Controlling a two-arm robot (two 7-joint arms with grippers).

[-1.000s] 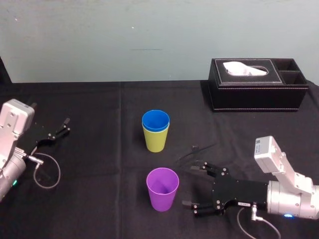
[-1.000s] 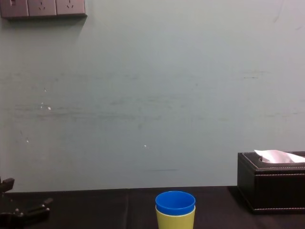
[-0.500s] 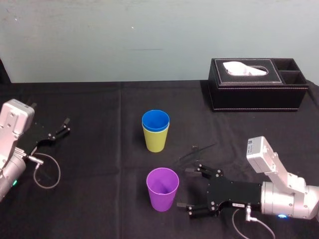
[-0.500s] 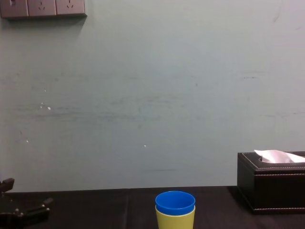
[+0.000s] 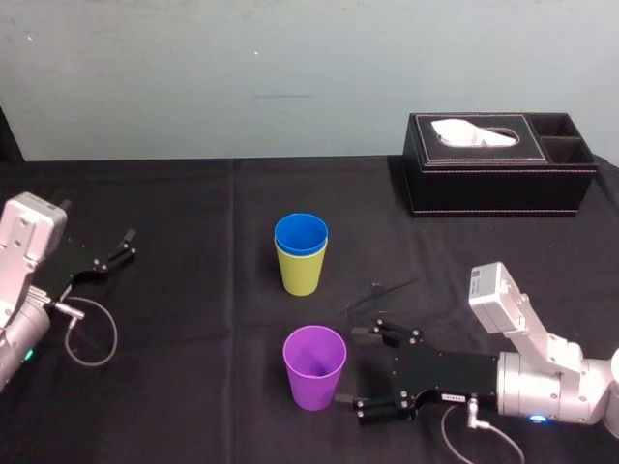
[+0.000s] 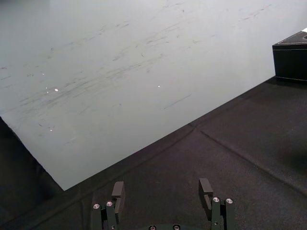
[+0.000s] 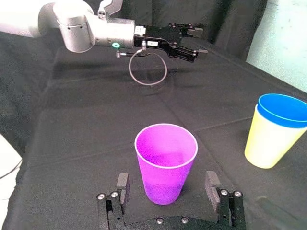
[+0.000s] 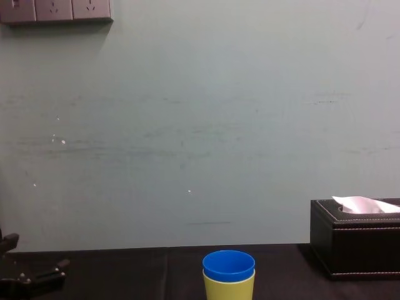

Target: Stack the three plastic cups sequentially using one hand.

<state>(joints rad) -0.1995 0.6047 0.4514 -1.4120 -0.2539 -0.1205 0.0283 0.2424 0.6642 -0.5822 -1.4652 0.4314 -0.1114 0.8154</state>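
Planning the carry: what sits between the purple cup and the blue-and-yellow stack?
Nothing: the head view shows bare black cloth between the purple cup and the stack.

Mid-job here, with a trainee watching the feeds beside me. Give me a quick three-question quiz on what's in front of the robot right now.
1. True or false: the blue cup is nested inside the yellow-green cup.
2. At the purple cup, the right gripper is: A) shut on it; B) open, with its fingers reaching to either side of it; C) holding it in the air.
3. Fill in: the left gripper is parked open, far from the cups, and the one cup not yet stacked is the ____ one.

Key: 1 true; 2 B; 3 purple.
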